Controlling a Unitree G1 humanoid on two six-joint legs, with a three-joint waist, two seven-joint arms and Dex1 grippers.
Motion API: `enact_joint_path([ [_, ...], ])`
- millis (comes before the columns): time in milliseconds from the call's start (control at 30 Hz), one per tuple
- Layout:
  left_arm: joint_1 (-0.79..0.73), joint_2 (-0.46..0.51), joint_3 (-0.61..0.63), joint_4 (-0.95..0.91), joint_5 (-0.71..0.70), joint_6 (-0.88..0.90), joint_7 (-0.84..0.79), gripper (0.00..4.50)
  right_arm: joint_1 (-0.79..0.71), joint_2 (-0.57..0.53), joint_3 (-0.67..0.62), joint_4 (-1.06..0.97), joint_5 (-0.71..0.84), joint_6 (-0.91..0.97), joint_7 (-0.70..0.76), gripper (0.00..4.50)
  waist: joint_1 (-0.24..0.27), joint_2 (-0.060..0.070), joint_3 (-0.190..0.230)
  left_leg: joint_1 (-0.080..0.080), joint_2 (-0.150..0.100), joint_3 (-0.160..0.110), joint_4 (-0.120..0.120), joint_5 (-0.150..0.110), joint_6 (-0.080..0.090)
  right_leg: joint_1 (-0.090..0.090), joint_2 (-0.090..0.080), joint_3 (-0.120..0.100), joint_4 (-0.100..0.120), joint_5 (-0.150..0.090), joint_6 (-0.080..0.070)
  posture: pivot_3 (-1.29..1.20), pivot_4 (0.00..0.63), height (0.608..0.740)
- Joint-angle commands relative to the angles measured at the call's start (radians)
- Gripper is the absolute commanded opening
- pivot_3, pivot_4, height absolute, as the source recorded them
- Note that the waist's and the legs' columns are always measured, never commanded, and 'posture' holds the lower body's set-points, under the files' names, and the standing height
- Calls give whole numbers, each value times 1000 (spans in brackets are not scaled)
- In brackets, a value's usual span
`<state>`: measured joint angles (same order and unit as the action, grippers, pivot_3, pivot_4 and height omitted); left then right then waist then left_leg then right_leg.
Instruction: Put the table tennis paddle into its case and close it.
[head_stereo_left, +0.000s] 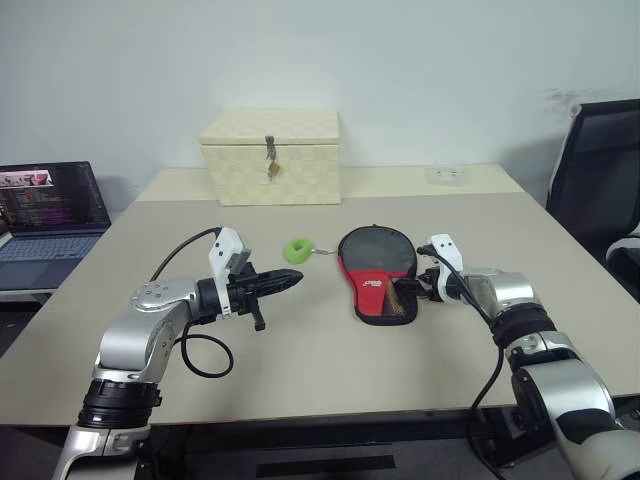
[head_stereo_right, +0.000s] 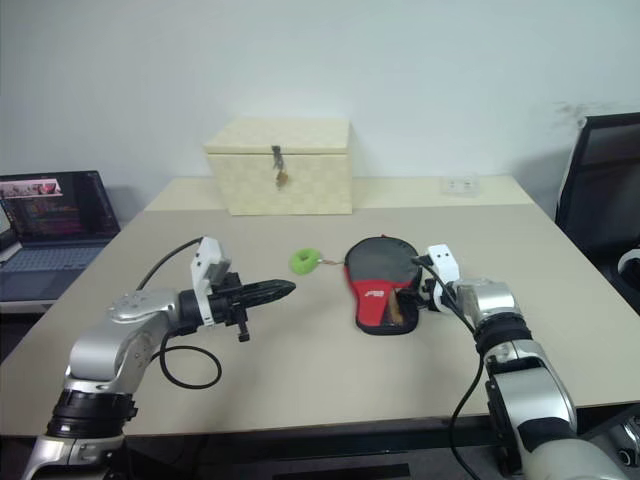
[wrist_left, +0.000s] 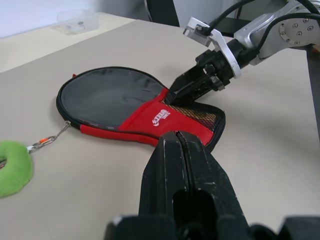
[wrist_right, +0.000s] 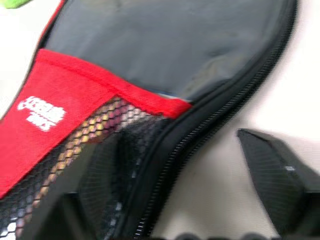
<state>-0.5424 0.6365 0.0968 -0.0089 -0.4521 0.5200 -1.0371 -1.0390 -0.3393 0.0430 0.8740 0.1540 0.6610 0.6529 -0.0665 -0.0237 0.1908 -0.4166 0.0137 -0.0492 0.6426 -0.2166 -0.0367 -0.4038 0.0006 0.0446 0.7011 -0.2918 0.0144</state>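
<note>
The case (head_stereo_left: 375, 262) lies flat at the table's middle, black with a red logo panel (wrist_left: 150, 119) and a mesh part. Something tan-brown shows through the mesh (wrist_right: 95, 130), which I take for the table tennis paddle's handle; the rest of the paddle is hidden or cannot be told from the case. A green ring tag (head_stereo_left: 297, 250) hangs off the case's left side on a short chain. My right gripper (head_stereo_left: 408, 291) is at the case's right edge, its fingers apart with the zipper edge (wrist_right: 200, 130) between them. My left gripper (head_stereo_left: 290, 281) is shut and empty, held above the table left of the case.
A cream woven latched box (head_stereo_left: 270, 157) stands at the back of the table. A laptop (head_stereo_left: 50, 210) sits on a lower surface at the far left. A black chair (head_stereo_left: 600, 170) is at the right. A small clear plastic item (head_stereo_left: 447, 174) lies at the back right.
</note>
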Motion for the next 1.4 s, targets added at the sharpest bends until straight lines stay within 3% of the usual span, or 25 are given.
enact_joint_path([
  [33,5,24,19,-48,-18,-12,-2,0,-11,49,23,58,-19,4,28,2599,-5,0,0,0,0,0,0,0,0,0,0,0,0,0,0,0,150,740],
  [200,33,45,35,-52,-25,-18,-12,0,-41,81,-23,121,2,18,70,931,-18,0,-1,2,0,0,0,0,0,1,0,1,2,0,0,0,150,740],
  [300,55,62,42,-65,-46,-8,-27,0,-58,88,-52,131,21,46,102,98,-20,0,-1,2,0,0,0,0,0,1,0,1,3,0,0,0,150,740],
  [333,66,71,45,-76,-58,0,-40,0,-61,90,-61,127,27,59,111,16,-20,0,-1,2,0,0,0,0,0,0,0,1,3,0,0,0,150,740],
  [533,128,139,59,-147,-150,70,-123,0,-8,102,-57,-52,75,235,144,16,-22,0,0,2,1,-1,-1,0,0,-1,0,1,2,-1,-1,0,150,740],
  [700,201,201,53,-216,-202,111,-186,0,128,111,-55,-421,150,471,102,16,-21,0,0,1,1,-2,-3,0,0,-1,0,1,2,-1,-2,0,150,740],
  [967,303,203,26,-355,-287,170,-198,0,324,112,-93,-884,260,751,-6,16,-14,0,0,0,1,-4,-3,0,0,-1,-1,0,0,-1,-2,0,150,740],
  [1400,304,221,24,-339,-282,159,-206,0,520,136,-170,-1197,370,953,-118,16,-11,0,0,0,0,-2,-3,0,0,-1,0,0,-2,-1,-1,0,150,740],
])
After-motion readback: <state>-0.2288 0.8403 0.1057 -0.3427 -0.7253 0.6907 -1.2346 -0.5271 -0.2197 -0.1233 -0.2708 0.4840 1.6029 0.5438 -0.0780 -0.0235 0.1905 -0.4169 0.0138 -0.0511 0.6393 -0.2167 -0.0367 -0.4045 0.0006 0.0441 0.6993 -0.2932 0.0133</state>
